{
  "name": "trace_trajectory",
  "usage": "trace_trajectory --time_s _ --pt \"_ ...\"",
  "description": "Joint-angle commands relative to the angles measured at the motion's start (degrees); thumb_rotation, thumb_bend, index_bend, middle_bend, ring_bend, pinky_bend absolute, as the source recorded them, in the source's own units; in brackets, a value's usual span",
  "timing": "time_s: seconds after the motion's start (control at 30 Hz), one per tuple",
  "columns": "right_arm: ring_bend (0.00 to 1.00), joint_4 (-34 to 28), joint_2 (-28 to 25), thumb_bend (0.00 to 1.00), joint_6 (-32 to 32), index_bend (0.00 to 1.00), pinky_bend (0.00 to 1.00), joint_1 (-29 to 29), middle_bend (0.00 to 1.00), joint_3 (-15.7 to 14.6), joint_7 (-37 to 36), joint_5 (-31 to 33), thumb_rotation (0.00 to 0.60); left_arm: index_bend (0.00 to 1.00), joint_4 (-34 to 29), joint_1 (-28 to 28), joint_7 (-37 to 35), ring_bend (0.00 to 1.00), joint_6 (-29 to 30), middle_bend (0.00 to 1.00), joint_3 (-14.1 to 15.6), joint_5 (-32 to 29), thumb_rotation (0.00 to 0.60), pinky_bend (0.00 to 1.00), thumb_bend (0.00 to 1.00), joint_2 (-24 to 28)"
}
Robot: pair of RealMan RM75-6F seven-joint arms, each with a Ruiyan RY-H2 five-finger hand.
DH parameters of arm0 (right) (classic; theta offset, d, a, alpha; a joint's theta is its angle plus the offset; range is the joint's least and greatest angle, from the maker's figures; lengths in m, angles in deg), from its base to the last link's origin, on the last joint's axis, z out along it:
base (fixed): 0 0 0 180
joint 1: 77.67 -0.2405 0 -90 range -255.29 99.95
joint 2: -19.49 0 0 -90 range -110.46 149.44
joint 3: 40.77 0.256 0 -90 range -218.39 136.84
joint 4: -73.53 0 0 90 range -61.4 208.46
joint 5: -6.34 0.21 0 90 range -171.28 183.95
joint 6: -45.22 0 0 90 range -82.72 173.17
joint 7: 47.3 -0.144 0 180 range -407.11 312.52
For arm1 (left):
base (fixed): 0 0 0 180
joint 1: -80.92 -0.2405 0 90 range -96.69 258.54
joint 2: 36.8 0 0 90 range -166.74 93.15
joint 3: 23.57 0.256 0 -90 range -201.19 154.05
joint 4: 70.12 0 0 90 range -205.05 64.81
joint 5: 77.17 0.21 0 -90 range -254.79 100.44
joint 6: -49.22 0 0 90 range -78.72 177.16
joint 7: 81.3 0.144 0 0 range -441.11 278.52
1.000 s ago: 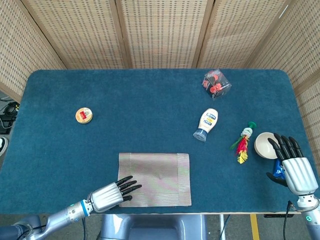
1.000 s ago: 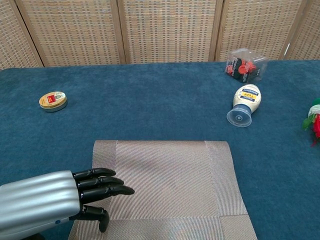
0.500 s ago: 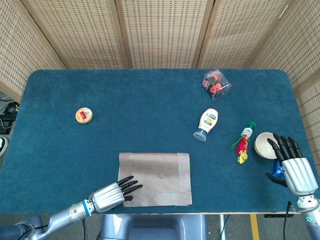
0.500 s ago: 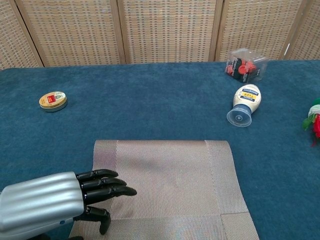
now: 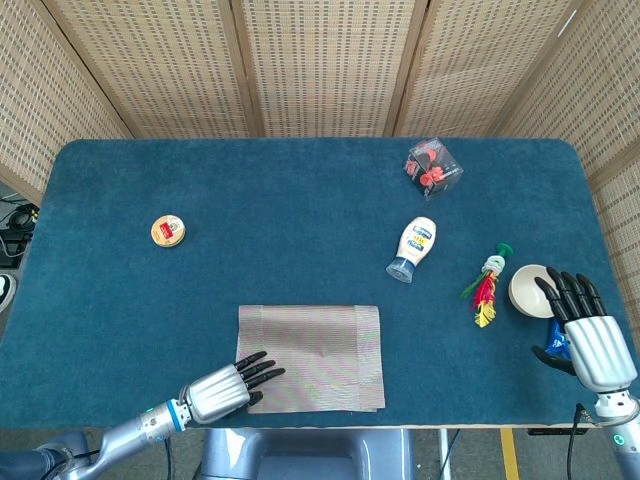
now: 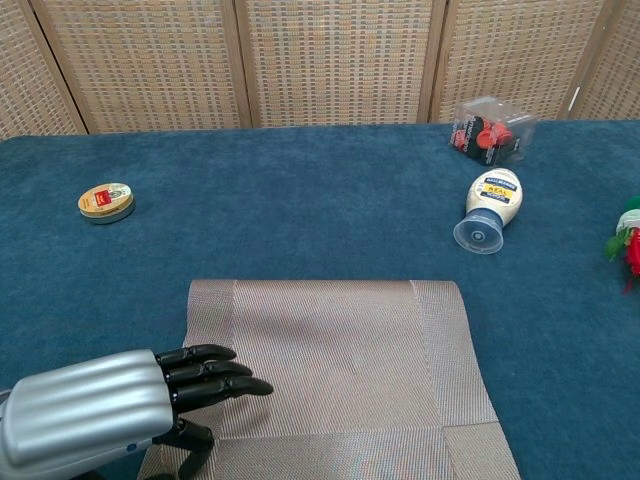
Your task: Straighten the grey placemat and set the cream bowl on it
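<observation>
The grey placemat [image 5: 312,357] [image 6: 335,375] lies flat near the table's front edge, its sides roughly square to the table. My left hand [image 5: 228,388] [image 6: 110,408] is at its front left corner, fingers stretched over the mat and holding nothing. At the far right sits the cream bowl [image 5: 527,290], out of the chest view. My right hand [image 5: 585,333] hovers just right of and in front of the bowl, fingers extended toward its rim and empty.
A mayonnaise bottle [image 5: 412,249] [image 6: 488,208] lies on its side right of centre. A feathered toy [image 5: 486,290] lies beside the bowl. A clear box of red pieces [image 5: 433,166] [image 6: 490,130] stands at the back right, and a small round tin [image 5: 167,231] [image 6: 105,201] at the left.
My left hand has lowered slightly, still over the mat's corner. The right hand has barely moved.
</observation>
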Motion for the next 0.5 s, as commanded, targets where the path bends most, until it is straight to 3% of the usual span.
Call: trace_trajectory --time_s 0.03,0.13,0.3,0.5 --pt "0.0 0.0 -0.04 0.0 -0.03 0.0 0.0 0.02 0.0 0.02 -0.15 -0.02 0.6 0.57 0.28 0.11 -0.24 0.0 -0.09 0.0 -0.05 -0.4 0.6 0.0 0.46 -0.31" --pt "0.0 0.02 -0.06 0.0 -0.14 0.0 0.0 0.04 0.0 0.02 -0.22 -0.12 0.6 0.63 0.43 0.19 -0.58 0.0 -0.03 0.0 -0.2 -0.91 0.6 0.0 0.48 -0.56" --pt "0.0 0.04 -0.1 0.0 -0.32 0.0 0.0 0.08 0.0 0.01 -0.5 -0.29 0.6 0.73 -0.59 0.3 -2.29 0.0 0.61 0.0 -1.47 -2.68 0.6 0.0 0.61 -0.81" --pt "0.0 -0.08 -0.2 0.0 -0.56 0.0 0.0 0.16 0.0 0.03 -0.5 -0.42 0.6 0.81 -6.69 1.42 -2.07 0.0 0.8 0.0 -5.97 -6.53 0.6 0.0 0.69 0.54"
